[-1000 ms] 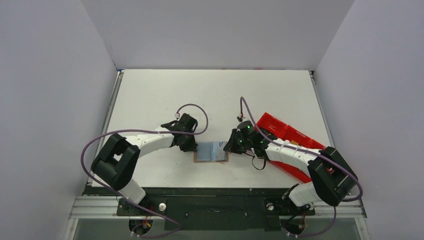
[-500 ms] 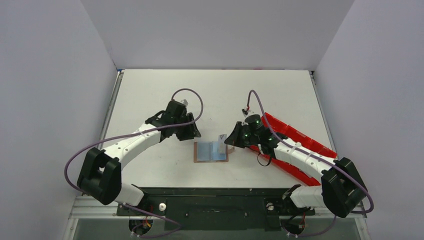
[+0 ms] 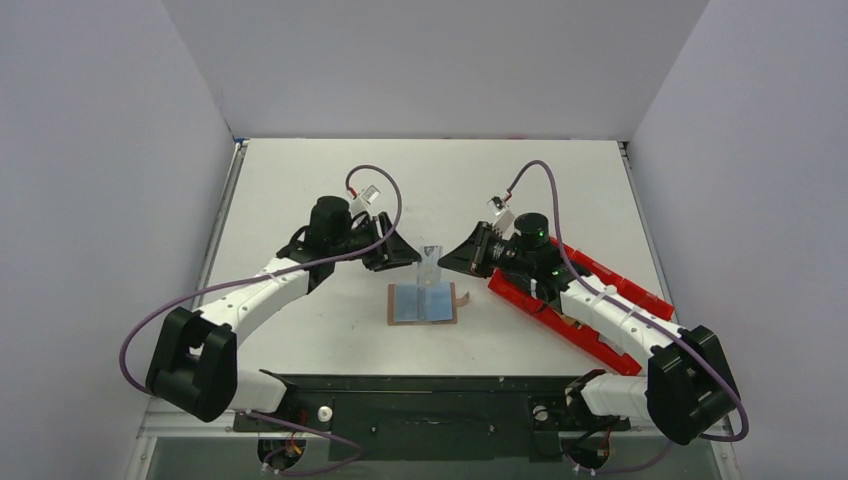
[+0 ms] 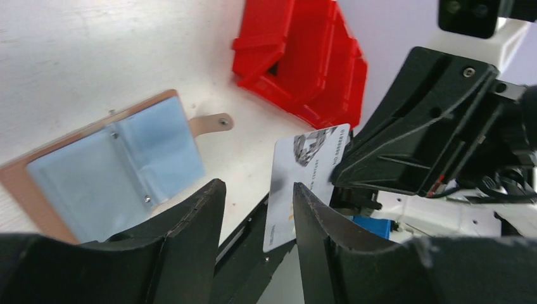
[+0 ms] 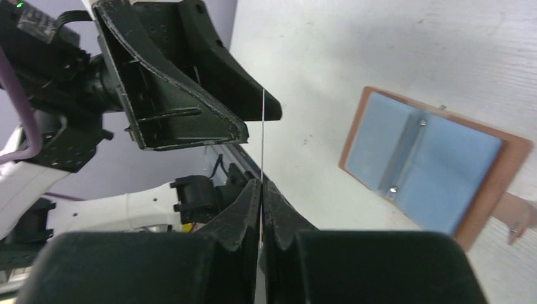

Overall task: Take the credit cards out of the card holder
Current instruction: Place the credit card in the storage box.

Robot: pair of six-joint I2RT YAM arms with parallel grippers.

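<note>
Card holder [image 3: 423, 303] lies flat and open near the middle of the table [image 3: 300, 180], blue panels up, strap tab [image 4: 212, 123] at its 3 o'clock edge. One credit card [image 3: 430, 264] is out of it, held upright at the holder's 12 o'clock. Right gripper [image 3: 449, 262] comes in from the card's 3 o'clock, fingers pressed together on the card's edge. Left gripper [image 3: 407, 254] is at 9 o'clock with fingers spread and the card in line with the gap; can't tell if they touch. Red tray [image 3: 515, 289] sits at the holder's 3 o'clock, under the right arm.
</note>
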